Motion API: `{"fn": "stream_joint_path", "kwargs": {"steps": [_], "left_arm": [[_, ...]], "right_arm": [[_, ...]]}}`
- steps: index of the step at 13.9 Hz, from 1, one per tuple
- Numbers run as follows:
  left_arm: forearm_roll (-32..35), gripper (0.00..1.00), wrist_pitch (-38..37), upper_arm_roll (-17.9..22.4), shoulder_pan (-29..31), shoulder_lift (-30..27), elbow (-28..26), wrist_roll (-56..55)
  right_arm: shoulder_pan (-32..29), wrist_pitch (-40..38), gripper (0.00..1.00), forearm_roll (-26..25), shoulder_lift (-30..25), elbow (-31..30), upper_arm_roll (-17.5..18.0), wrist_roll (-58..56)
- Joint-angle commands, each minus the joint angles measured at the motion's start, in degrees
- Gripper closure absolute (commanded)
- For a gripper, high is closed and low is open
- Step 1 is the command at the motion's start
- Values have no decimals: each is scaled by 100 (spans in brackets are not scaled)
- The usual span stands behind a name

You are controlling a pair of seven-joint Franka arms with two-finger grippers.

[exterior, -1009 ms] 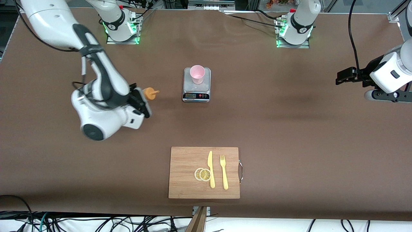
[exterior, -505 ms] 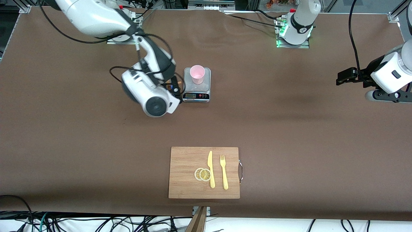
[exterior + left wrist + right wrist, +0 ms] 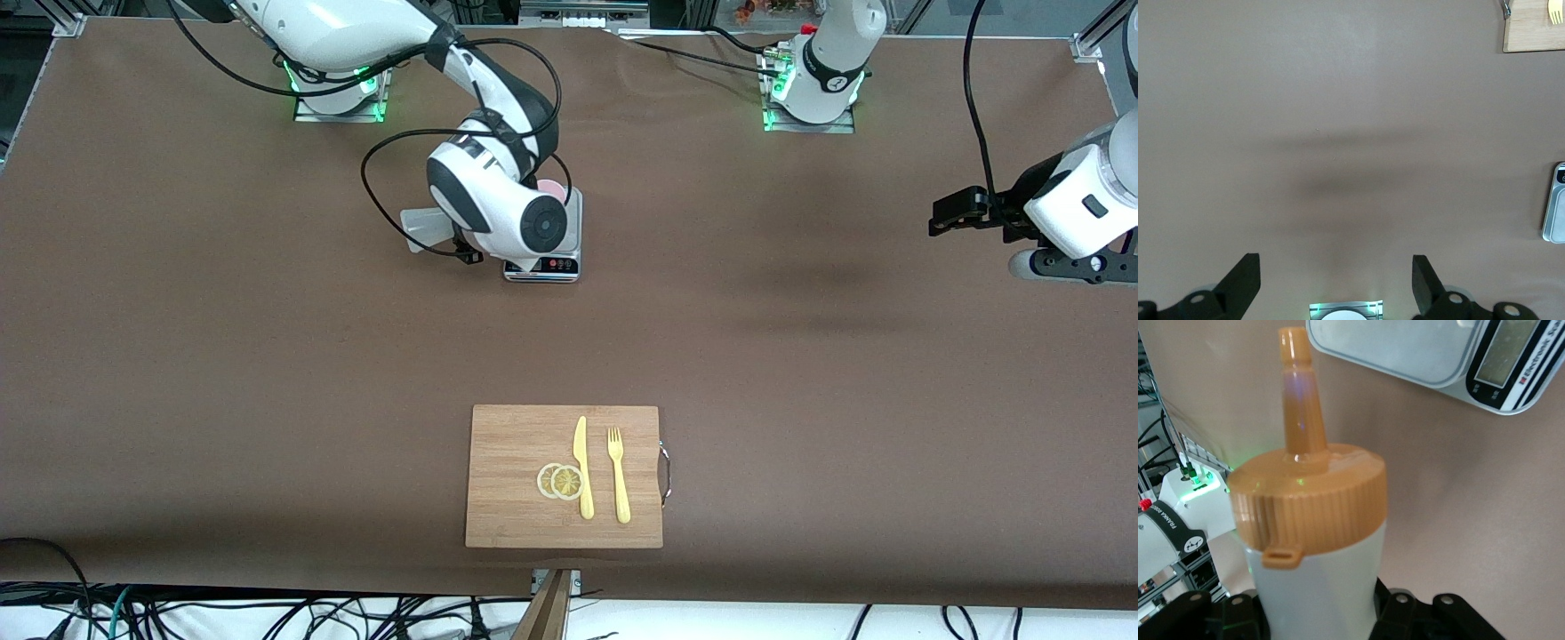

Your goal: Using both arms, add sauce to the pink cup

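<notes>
Pinching the sauce (image 3: pixel 1313 540) between its fingers, the right gripper (image 3: pixel 462 240) hangs just beside the pink cup (image 3: pixel 554 188) on the scale (image 3: pixel 558 264) — pouring is not yet visible. The left gripper (image 3: pixel 1336 283), fingers spread, waits over bare brown worktop (image 3: pixel 800 356). A cutting board (image 3: pixel 516 507) lies nearer the front camera.

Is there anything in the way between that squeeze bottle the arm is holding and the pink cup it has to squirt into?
Nothing visible blocks it. The right gripper holds the sauce bottle tipped right beside the pink cup, which stands on the scale. The left gripper waits open at its own end.
</notes>
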Motion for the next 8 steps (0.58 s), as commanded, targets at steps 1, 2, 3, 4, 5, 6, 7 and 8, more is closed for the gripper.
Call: {"fn": "stream_joint_path", "kwargs": {"steps": [1,2,3,4,5,6,7,8], "left_arm": [[69,0,-128,5,21,100,218,139],[69,0,-128,5,21,100,218,139],[69,0,-128,-4,21,100,218,139],[69,0,-128,-4,30,100,218,139],[69,0,-128,-4,21,100,218,139],[69,0,-128,-4,21,100,218,139],[69,0,-128,-4,12,100,218,139],[69,0,-128,-4,4,100,218,131]], "right_arm": [[268,-246,100,-271,-72,3,-9,325],[330,-256,100,-315,-72,3,-9,405],[400,-265,100,-324,-63,3,-9,440],[479,-256,100,-394,-55,3,-17,449],[514,-256,100,-516,-20,12,-17,536],[532,-256,100,-544,24,21,-17,694],[558,-221,100,-553,33,21,-17,826],[637,-229,100,-614,60,47,-17,897]]}}
